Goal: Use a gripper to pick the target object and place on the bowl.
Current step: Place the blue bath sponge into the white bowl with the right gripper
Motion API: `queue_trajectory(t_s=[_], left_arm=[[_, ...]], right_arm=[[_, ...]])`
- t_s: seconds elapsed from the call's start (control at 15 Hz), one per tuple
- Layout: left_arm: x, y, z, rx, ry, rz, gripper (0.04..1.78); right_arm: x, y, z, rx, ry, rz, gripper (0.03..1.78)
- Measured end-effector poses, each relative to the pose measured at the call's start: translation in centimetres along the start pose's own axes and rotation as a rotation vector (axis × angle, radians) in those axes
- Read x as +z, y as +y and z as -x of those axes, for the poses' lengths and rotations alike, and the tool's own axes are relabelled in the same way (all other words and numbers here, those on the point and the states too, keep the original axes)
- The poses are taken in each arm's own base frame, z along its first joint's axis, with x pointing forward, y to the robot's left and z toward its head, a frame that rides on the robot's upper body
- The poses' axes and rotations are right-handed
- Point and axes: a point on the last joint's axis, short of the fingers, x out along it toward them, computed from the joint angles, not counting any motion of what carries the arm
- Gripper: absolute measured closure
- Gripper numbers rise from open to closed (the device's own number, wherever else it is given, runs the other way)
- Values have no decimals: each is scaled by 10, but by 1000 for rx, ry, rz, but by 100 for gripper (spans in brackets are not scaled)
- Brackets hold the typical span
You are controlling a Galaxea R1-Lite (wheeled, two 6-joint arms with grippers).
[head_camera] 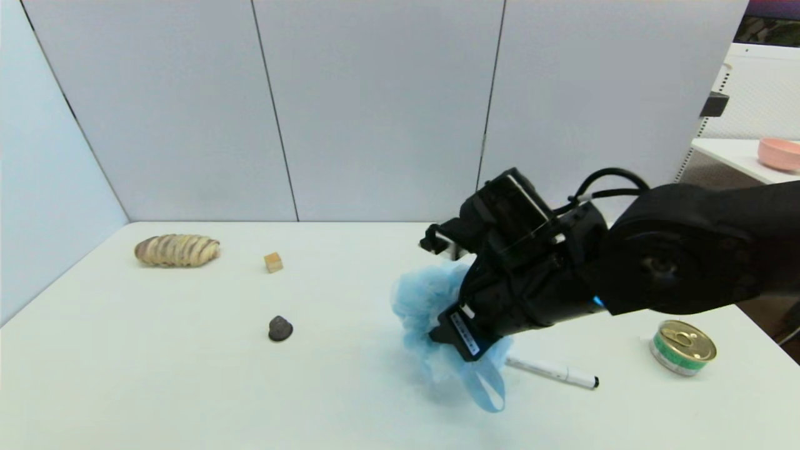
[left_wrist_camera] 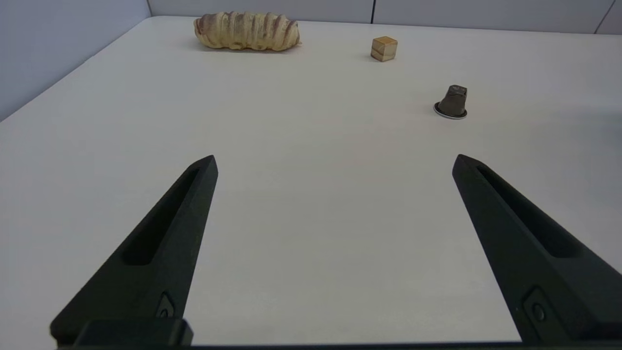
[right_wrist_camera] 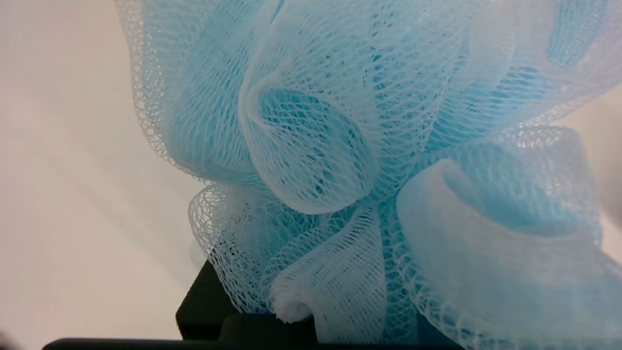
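Over the table's middle-right, the right gripper [head_camera: 437, 300] is reaching down at a slant into the light-blue pouf [head_camera: 420, 306], but whether its fingers are pinching it I cannot tell. The pouf's ribbon loop [head_camera: 489, 386] is trailing toward the robot, beside a white pen [head_camera: 553, 372]. Only the left wrist view is showing the left gripper [left_wrist_camera: 334, 163], hanging spread wide over bare table [left_wrist_camera: 301, 160].

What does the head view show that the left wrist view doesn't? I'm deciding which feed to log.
Only the head view shows the right gripper buried in the blue bath pouf, plus the marker, the tin can and a pink bowl. Only the left wrist view shows the left gripper, open above bare table. Both show the bread loaf, the wooden cube and the dark capsule.
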Motion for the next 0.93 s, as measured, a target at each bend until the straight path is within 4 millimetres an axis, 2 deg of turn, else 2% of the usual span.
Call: queue_trajectory(t_s=[0.13, 0.33, 0.4, 0.53, 0.73, 0.93], left_arm=[[0, 0, 0, 0, 0, 0, 11], [0, 0, 0, 0, 0, 0, 11], [0, 0, 0, 0, 0, 0, 11], [0, 0, 0, 0, 0, 0, 11], [0, 0, 0, 0, 0, 0, 11], [0, 0, 0, -1, 0, 0, 11]], right_arm=[[6, -5, 32, 44, -59, -27, 104], [19, -16, 91, 122, -232, -135, 105], [24, -23, 110, 125, -296, -171, 105], [30, -41, 136, 113, -396, -205, 105], [40, -71, 157, 76, -506, -234, 106], [53, -110, 158, 8, -568, -252, 106]])
